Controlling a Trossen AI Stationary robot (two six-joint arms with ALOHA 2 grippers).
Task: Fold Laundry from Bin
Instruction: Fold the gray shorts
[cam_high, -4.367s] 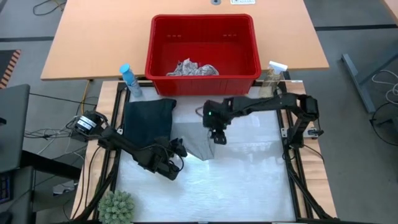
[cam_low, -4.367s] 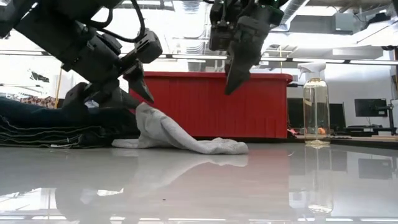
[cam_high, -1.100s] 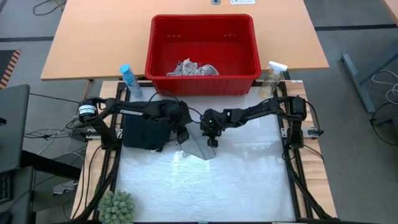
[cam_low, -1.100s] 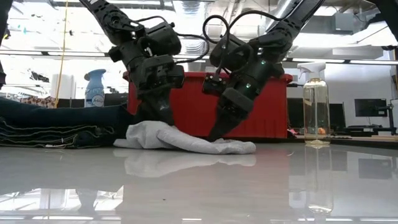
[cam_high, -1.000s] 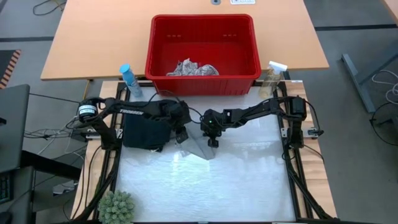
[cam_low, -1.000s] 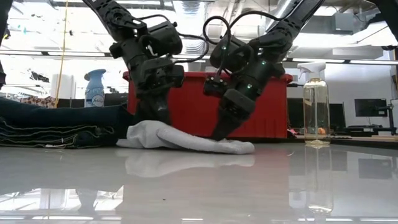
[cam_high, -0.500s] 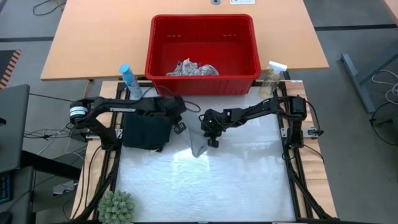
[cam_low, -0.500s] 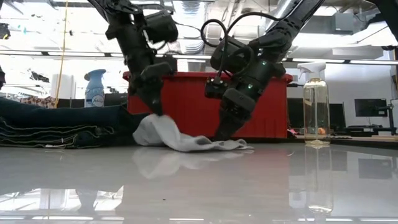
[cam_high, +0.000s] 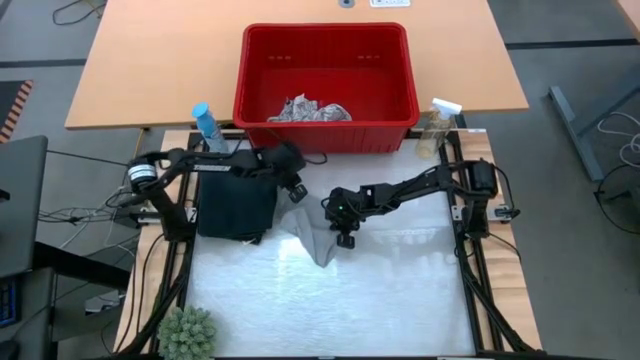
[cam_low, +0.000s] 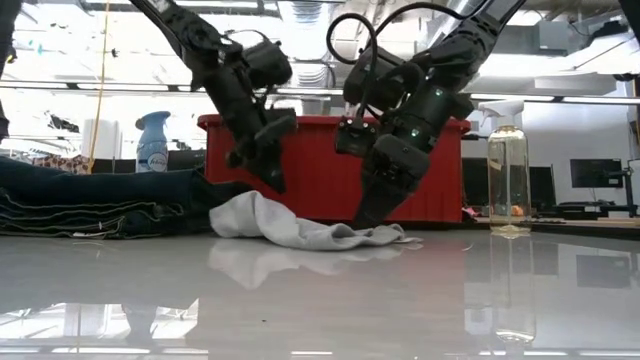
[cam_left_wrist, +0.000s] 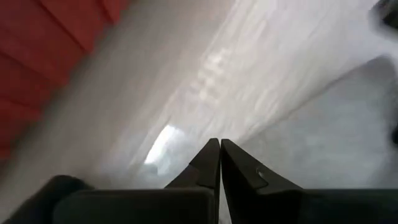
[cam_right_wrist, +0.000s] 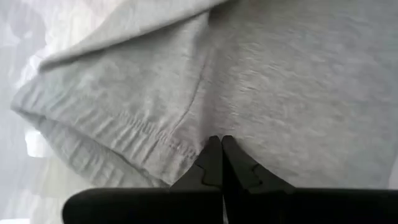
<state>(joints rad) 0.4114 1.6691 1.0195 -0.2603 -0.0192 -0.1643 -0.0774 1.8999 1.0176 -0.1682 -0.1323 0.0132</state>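
The small grey cloth (cam_high: 315, 238) lies crumpled on the white table, its left part heaped (cam_low: 255, 213). My right gripper (cam_high: 345, 238) is shut with its tips down on the cloth's right part (cam_low: 365, 222). My left gripper (cam_low: 277, 182) is shut and empty, raised above the cloth's left end, beside the folded dark trousers (cam_high: 237, 205). The red bin (cam_high: 325, 45) stands on the far side, and the white leaf-print cloth (cam_high: 310, 110) lies on its floor. My right gripper rests its shut fingertips (cam_right_wrist: 221, 149) on the grey cloth just inside a stitched hem (cam_right_wrist: 149, 134). The fingers slant down from the table's right. The cloth lies on the table under them. Whether any cloth is caught between the tips, I cannot tell.
A blue spray bottle (cam_high: 207, 128) stands at the bin's left corner and a clear one (cam_high: 438, 125) at its right corner. A green plant (cam_high: 188, 332) sits at the near left. Bare white table lies on the near side of the cloth.
My left gripper has come up off the cloth's left end and gone toward the far edge, leaving that end in a heap. The cloth has drawn in from a wide spread to a narrower shape. My right gripper has come down on the cloth's right part.
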